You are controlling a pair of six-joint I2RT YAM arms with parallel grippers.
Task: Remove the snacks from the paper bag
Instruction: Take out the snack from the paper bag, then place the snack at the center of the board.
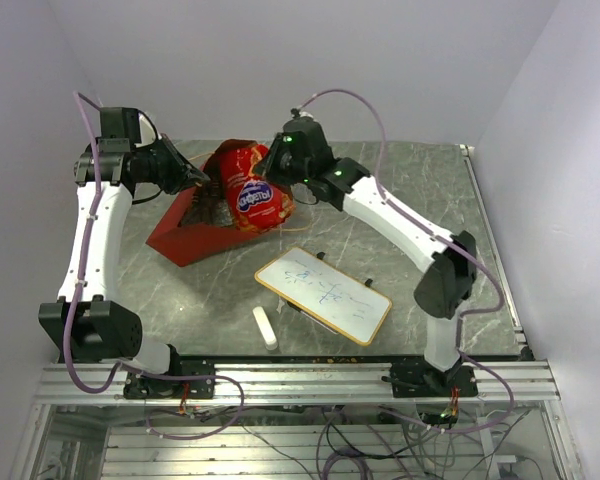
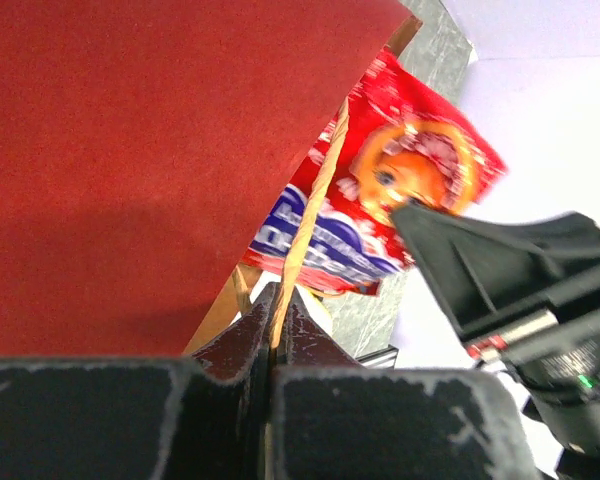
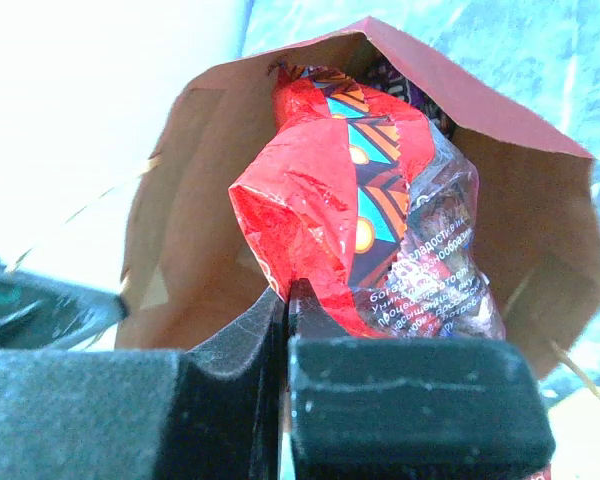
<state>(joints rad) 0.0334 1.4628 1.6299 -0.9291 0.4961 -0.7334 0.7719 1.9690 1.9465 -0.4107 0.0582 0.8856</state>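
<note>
a: top view first. the paper bag [image 1: 185, 232] is held upright by its handle, mouth facing up, and the big red-orange snack bag [image 1: 255, 192] sticks half out of that mouth.

b: the left gripper [image 1: 192, 178] is at the paper bag's upper edge, the right one at the top of the snack bag. the whiteboard [image 1: 323, 295] and eraser stick [image 1: 265, 328] sit well apart from it all, nearer the bases.

a: left wrist view now. jaws clenched on the twine handle [image 2: 315, 205], with the paper bag's red wall filling the left side.

b: thin hold, that. if the twine slips or tears under a pull from the other arm, i'd say the whole paper bag drags along with the packet.

a: right wrist view. jaws pinched tight on a crumpled corner of the snack bag, brown kraft lining behind it.

b: only a corner of crinkly film, so it could slide free mid-pull. something dark purple shows deeper in, too hidden to name. smaller packs might spill out, or get left inside.
</note>
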